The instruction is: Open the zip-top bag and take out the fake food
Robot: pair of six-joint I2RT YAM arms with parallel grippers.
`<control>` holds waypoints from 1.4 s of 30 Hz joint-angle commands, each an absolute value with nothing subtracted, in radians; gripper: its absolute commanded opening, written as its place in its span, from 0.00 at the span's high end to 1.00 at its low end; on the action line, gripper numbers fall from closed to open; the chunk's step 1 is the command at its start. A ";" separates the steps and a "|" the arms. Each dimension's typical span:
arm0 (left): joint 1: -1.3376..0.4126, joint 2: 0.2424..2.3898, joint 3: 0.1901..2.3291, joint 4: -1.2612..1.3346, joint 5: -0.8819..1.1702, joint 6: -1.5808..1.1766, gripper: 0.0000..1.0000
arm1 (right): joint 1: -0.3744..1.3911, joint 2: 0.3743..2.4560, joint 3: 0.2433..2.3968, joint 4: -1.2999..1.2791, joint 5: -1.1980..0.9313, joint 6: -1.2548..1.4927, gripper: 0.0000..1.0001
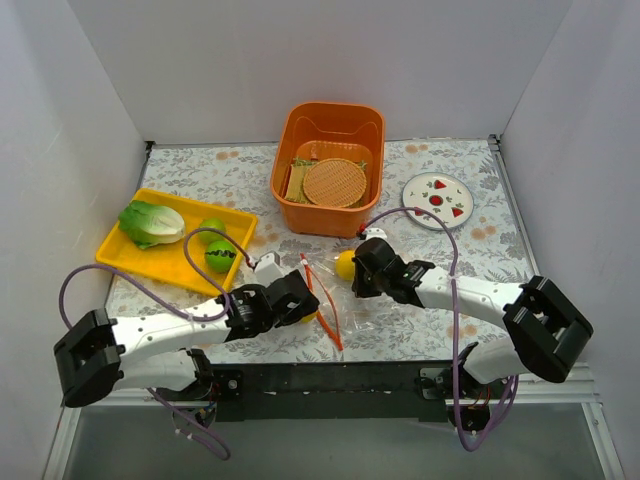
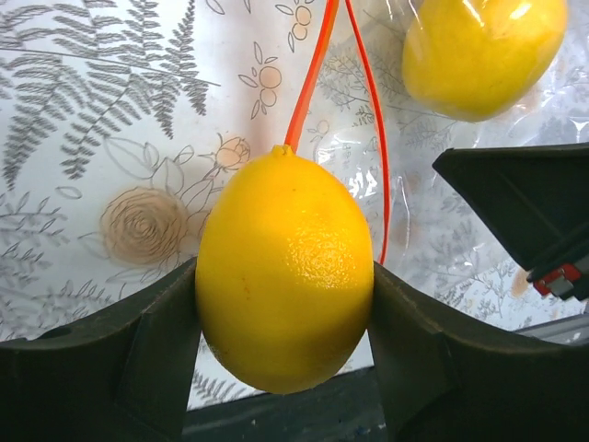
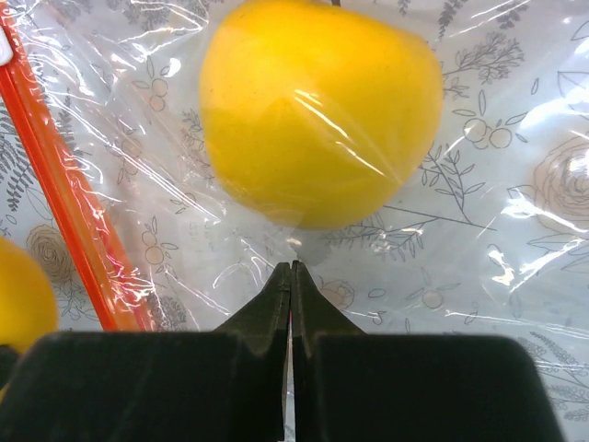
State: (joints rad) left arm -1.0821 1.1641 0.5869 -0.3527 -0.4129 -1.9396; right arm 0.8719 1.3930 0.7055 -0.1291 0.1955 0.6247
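Note:
The zip-top bag (image 1: 345, 300) lies crinkled on the table between my grippers, its orange-red zip strip (image 1: 322, 300) spread open. My left gripper (image 1: 300, 306) is shut on a yellow lemon (image 2: 285, 276), held just outside the zip strip (image 2: 313, 64). A second lemon (image 1: 346, 264) sits inside the bag, seen through the film in the right wrist view (image 3: 317, 110). My right gripper (image 3: 292, 267) is shut, pinching the bag film just below that lemon. The cabbage piece (image 1: 152, 222), a lime and a small toy watermelon lie on the yellow tray.
The yellow tray (image 1: 160, 258) sits at the left. An orange bin (image 1: 335, 108) with tan woven discs (image 1: 334, 182) stands at the back centre. A white plate (image 1: 437, 200) with red marks lies at the back right. White walls enclose three sides.

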 commanded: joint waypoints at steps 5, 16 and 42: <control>-1.083 0.974 0.658 -0.656 -0.454 -2.002 0.89 | 0.854 1.348 0.692 -0.086 0.173 0.609 0.99; -0.820 0.971 0.868 -0.777 -0.441 -1.815 0.89 | 0.853 1.269 0.707 -0.113 0.160 0.586 0.93; 0.106 1.138 0.821 -0.554 -0.330 -1.569 0.60 | 0.853 1.135 0.742 -0.179 0.103 0.519 0.49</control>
State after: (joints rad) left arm 0.0563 1.1481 0.8646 -0.5774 -0.2844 -1.5673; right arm 0.8574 1.1633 0.7033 -0.1810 0.1223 0.5457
